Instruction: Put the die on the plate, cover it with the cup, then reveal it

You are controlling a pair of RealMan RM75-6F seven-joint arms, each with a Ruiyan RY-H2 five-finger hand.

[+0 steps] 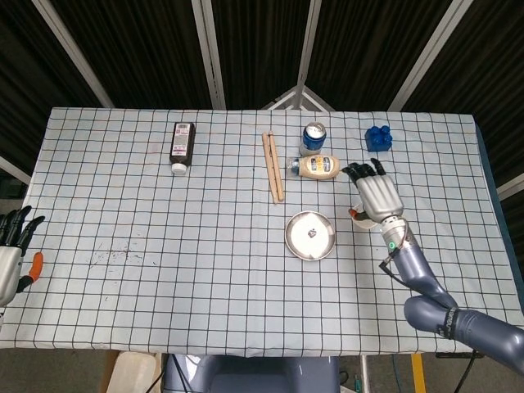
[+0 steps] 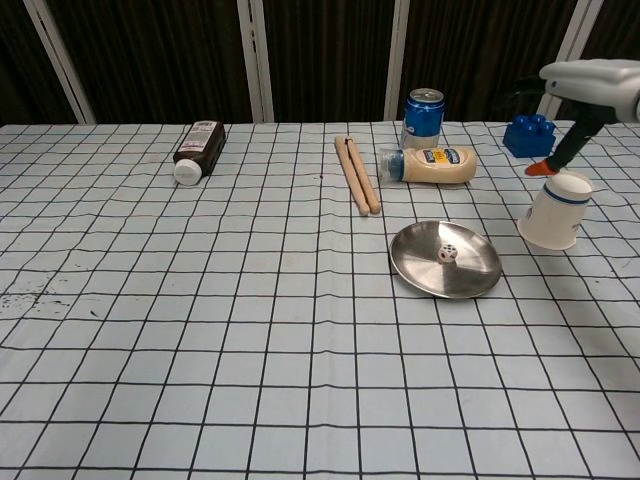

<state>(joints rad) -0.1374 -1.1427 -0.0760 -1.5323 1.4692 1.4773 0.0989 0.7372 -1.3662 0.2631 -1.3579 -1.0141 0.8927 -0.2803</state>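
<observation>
Die [image 2: 450, 252] sitting mid plate [image 2: 470, 282], shiny round metal; right hand [image 1: 376, 193] hovering over paper cup [image 2: 556, 210], fingers apart; left hand [image 1: 10, 246] idling at desk [image 1: 164, 246] edge, fingers spread.

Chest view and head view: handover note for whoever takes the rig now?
Right hand: open, fingers spread, raised over the cup, holding nothing.
Left hand: open, at the table's left edge, idle.
Die: lying on the plate, near its middle. First step done.
Cup: upside down on the table, right of the plate, not gripped.
Left: grasp the cup, set it over the die, then lift it off to reveal.
</observation>
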